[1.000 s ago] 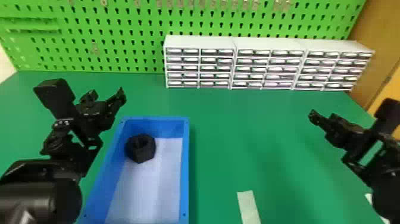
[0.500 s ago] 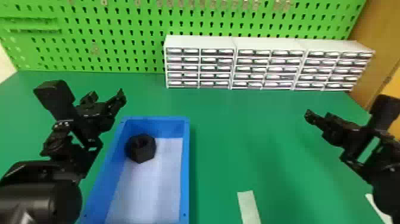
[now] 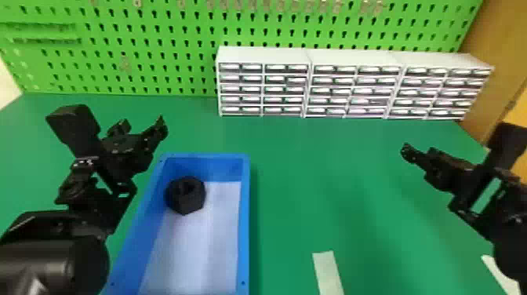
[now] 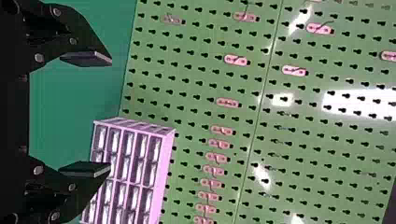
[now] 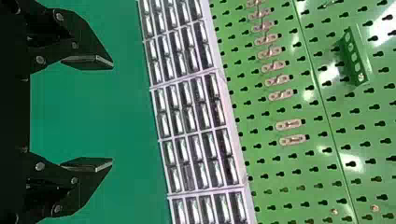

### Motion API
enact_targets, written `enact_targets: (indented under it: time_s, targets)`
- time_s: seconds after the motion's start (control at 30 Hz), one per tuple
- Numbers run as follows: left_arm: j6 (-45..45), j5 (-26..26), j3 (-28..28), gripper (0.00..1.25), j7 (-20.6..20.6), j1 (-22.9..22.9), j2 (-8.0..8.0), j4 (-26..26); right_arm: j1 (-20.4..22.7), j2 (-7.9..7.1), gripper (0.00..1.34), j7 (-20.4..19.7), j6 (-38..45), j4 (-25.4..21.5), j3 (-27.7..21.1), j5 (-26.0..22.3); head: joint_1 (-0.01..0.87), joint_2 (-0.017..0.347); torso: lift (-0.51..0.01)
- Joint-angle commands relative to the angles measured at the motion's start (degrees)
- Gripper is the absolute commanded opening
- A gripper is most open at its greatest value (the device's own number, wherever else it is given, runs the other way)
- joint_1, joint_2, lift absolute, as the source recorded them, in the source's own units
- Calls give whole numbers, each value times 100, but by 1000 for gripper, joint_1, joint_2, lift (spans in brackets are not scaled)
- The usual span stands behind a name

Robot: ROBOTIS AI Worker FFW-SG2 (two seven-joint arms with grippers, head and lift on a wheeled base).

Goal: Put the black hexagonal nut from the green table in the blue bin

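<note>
The black hexagonal nut point(image 3: 186, 195) lies inside the blue bin point(image 3: 246, 219), in its far left corner against the walls. My left gripper point(image 3: 142, 126) is above the table just left of the bin's far end, apart from the nut. In the left wrist view that gripper point(image 4: 110, 113) stands open with nothing between its fingers. Over the right side of the green table point(image 3: 313, 188) is my right gripper point(image 3: 417, 151), well away from the bin. The right wrist view has this gripper point(image 5: 112, 113) open and holding nothing.
White drawer cabinets point(image 3: 353, 84) line the back of the table in front of a green pegboard point(image 3: 157, 55). A pale strip point(image 3: 328, 270) lies on the table near the front, right of the bin, and another point(image 3: 500, 272) is at the right.
My right arm has shifted slightly to the left in the head view. The left arm has barely moved, and the nut and bin are where they were.
</note>
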Motion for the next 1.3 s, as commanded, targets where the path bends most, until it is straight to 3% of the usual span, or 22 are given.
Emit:
enact_targets:
  time_s: [0.0, 0.47, 1.27]
  targets:
    - [-2, -2, -34, 793, 1, -19, 0, 0, 29, -17, 816, 0, 4, 0, -22, -41, 691, 9, -97]
    - [6, -2, -42, 793, 1, -55, 0, -9, -41, 114, 816, 0, 30, 0, 13, 91, 691, 9, -97]
    - [-2, -2, -7, 793, 1, -63, 0, -9, -76, 123, 816, 0, 65, 9, 40, 135, 691, 9, -97]
